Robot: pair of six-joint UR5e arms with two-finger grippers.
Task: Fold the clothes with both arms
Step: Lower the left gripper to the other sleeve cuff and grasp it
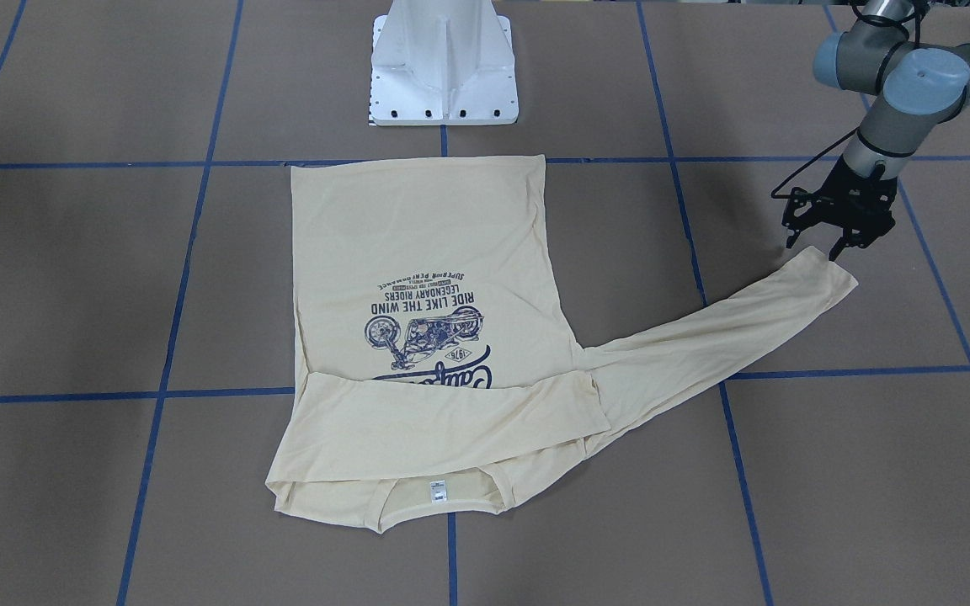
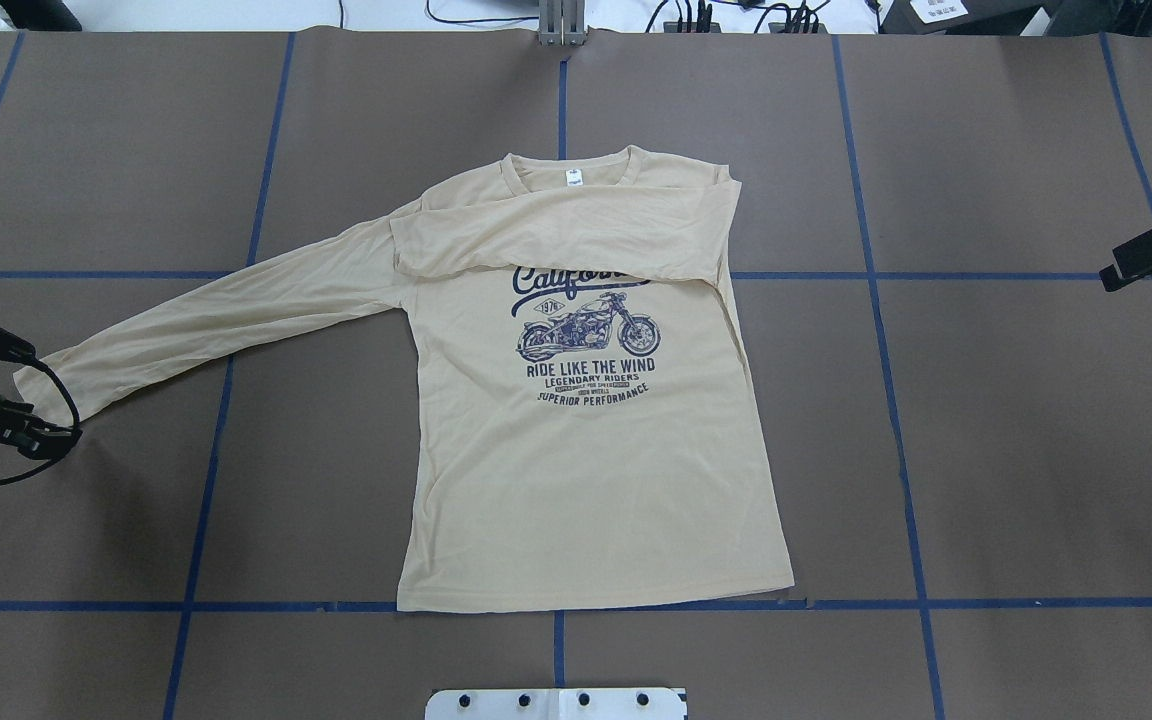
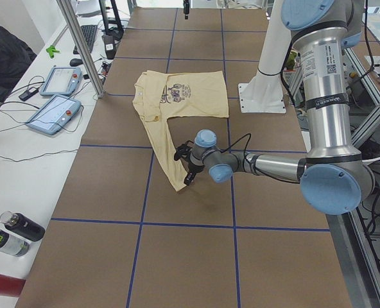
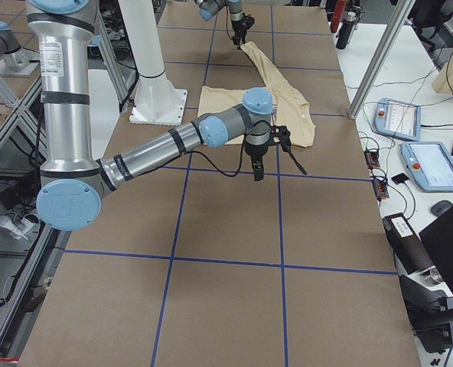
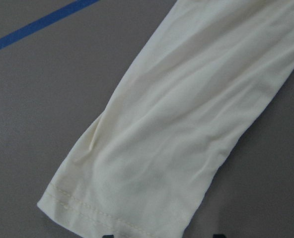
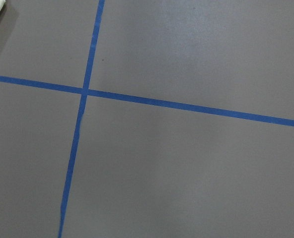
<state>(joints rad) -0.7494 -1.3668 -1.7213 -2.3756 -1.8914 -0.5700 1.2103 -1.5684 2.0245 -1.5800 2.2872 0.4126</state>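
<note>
The cream-yellow long-sleeved T-shirt (image 2: 586, 450) lies flat, print up, neck tag away from the robot. One sleeve (image 2: 556, 235) is folded across the chest. The other sleeve (image 2: 226, 310) stretches out toward the robot's left and ends in a cuff (image 1: 830, 273). My left gripper (image 1: 813, 247) is open, its fingers on either side of that cuff end (image 2: 36, 385). The left wrist view shows the cuff (image 5: 102, 198) just ahead of the fingertips. My right gripper (image 2: 1151, 255) hangs over bare table, off the shirt's other side. It is open.
The white pedestal base (image 1: 443, 76) stands just beyond the shirt's hem. Blue tape lines (image 6: 85, 91) grid the brown table. Operator tablets (image 3: 55, 106) and bottles (image 3: 10, 234) lie on the side bench past the table edge.
</note>
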